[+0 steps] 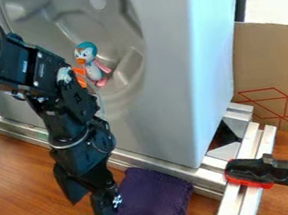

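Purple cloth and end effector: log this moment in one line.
end effector: open, at image-left edge of purple cloth | cloth: on wooden table, beside metal rail | penguin toy: in grey basin

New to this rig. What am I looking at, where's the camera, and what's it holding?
It's a single black robot arm, seen by a fixed camera looking down at a slant. The arm enters from the upper left; its two-fingered end effector hangs low over the wooden table, fingers apart, with nothing visible between them. Right beside it lies a purple cloth. Behind is a large gray molded basin, with a penguin toy in its recess. Metal rails run along its base, and a black-and-red handled tool lies across them at lower right.
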